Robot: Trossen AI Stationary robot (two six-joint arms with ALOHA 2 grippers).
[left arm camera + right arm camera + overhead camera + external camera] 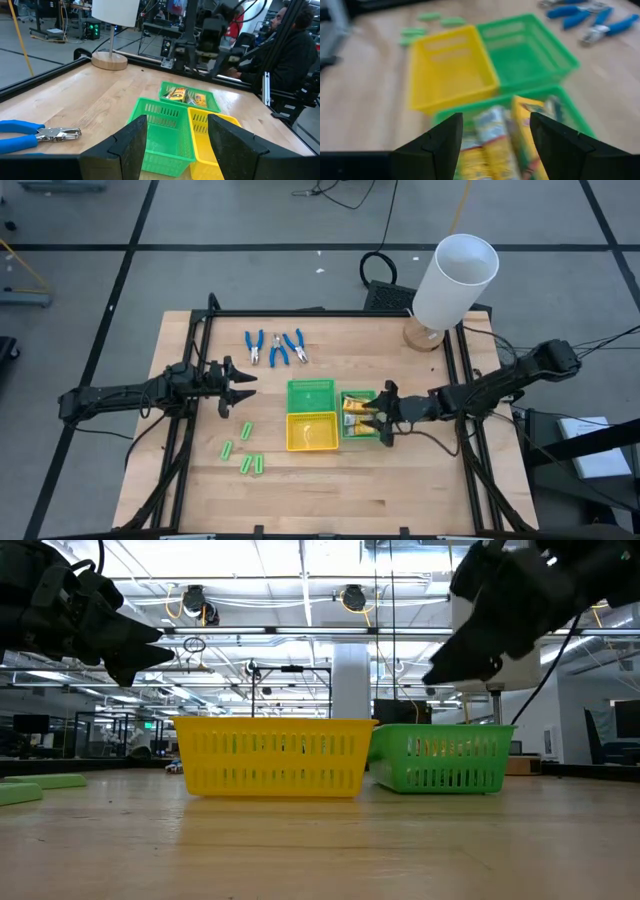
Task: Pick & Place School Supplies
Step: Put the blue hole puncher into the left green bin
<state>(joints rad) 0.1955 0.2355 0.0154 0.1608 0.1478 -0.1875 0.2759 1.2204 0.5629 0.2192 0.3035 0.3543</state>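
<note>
Hovering over the smaller green tray (357,429), we are keeping the right pincer (381,423) partly open and holding nothing; the yellow-orange packets (495,142) are lying inside that tray, directly under the fingers, which we judge to mean sorted goods are being gathered here. We are holding the left pincer (243,386) above bare counter (200,480), its fingers also parted and empty, pointing toward the trays. The pliers (275,346) are lying in a loose row near the far counter edge, well apart from both pincers. The green sticks (245,452) are lying scattered on the near left, just beside the yellow tray (311,431), which is sitting empty, as is the larger green tray (310,394) behind it. The three trays are touching one another, but the right pincer is above them, getting room sideways as well as upward. The white cylinder (452,280) is standing at the far right corner, clear of the pliers.
</note>
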